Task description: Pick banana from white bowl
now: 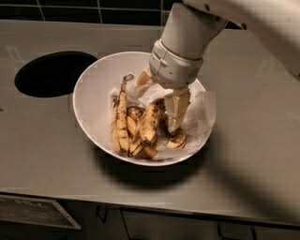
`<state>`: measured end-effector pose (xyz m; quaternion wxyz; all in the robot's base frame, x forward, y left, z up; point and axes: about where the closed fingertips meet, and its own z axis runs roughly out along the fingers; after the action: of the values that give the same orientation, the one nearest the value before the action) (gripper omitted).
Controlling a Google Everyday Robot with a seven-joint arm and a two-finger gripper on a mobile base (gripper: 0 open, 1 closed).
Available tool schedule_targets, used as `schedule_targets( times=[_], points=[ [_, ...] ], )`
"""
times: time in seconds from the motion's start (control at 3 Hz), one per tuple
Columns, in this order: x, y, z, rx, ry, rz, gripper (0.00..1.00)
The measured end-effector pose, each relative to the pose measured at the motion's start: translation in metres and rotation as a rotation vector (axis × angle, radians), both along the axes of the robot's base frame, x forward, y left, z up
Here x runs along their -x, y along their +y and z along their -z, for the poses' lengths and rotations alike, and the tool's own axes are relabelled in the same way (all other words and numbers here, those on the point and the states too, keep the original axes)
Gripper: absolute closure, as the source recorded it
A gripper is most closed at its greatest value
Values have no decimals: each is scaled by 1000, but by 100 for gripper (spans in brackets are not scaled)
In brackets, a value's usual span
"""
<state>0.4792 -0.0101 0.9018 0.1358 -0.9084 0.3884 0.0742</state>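
The white bowl (88,112) sits on the grey counter, mid-frame. In it, on crumpled white paper (202,108), lies the plump speckled banana (150,123), leaning upright in the pile. A long thin peel strip (120,123) lies to its left and a small dark-blotched piece (177,139) to its right. My gripper (160,96) reaches down into the bowl from the upper right. Its fingers are apart, one finger (177,111) just right of the banana's top, the other behind at the left. It is open and holds nothing.
A dark round hole (52,74) is cut in the counter (243,178) left of the bowl. A dark tiled wall (93,9) runs along the back. The counter's front edge lies near the bottom, with cabinet fronts below.
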Motion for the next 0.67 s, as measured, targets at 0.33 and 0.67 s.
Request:
schedule_targets(
  times=[0.33, 0.67],
  points=[
    [0, 1, 1, 2, 3, -5, 44],
    [-1, 2, 1, 2, 5, -6, 67]
  ],
)
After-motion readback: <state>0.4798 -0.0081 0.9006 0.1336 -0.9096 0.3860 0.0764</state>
